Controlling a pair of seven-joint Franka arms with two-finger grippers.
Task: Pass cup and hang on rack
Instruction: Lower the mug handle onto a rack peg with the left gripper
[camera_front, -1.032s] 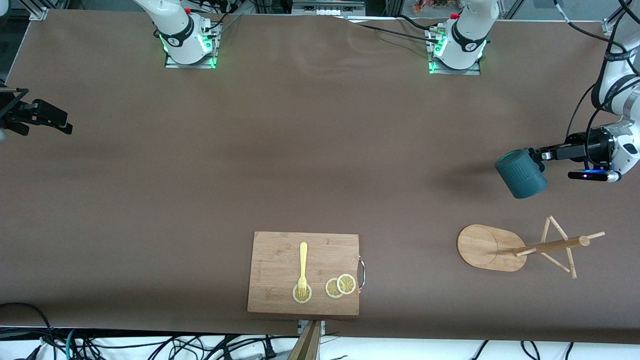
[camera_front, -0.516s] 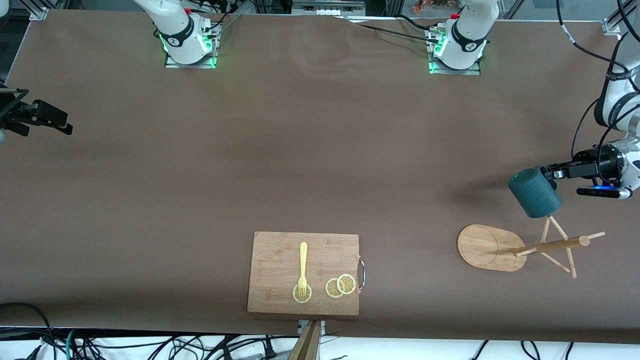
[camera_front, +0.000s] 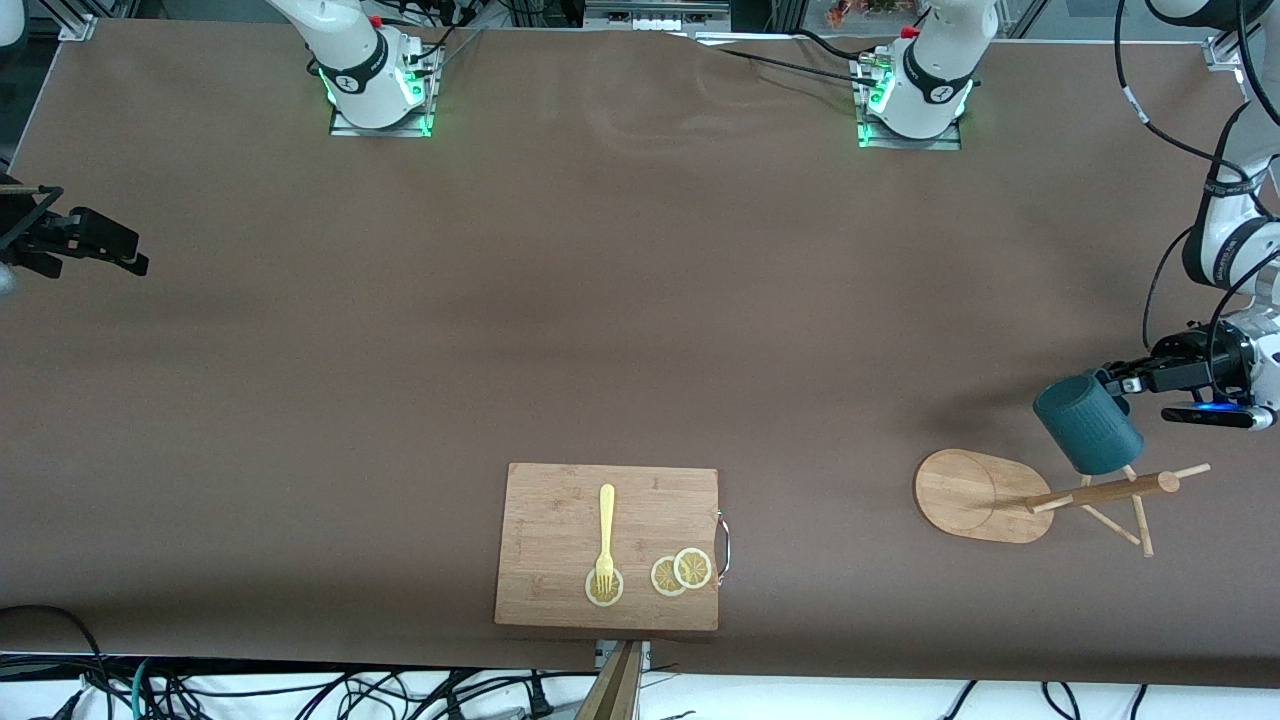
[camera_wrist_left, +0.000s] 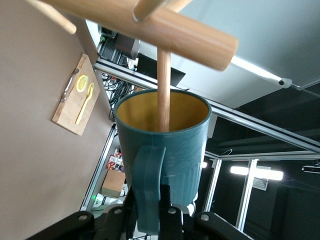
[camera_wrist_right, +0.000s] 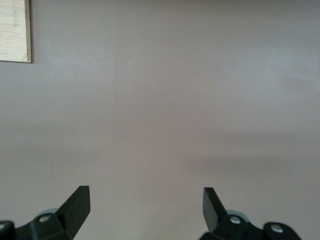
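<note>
Held by its handle in the clamped left gripper (camera_wrist_left: 150, 210), the cup (camera_front: 1088, 431), over the rack (camera_front: 1060, 493). Rigid, light, likely slippery; best gripped at the handle. Waiting with fingers apart, well away from the rack: right gripper (camera_wrist_right: 146, 202).

Ribbed matt teal cup (camera_front: 1089, 431); pale smooth wooden rack (camera_front: 985, 495); matt brown table (camera_front: 600, 300).

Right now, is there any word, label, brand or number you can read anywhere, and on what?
None can be read.
Left arm's base collar: a dark band with a small white mark, too small to read.
Right arm's base collar: the same, too small to read.
Cup, rack, cutting board: no writing shows.
</note>
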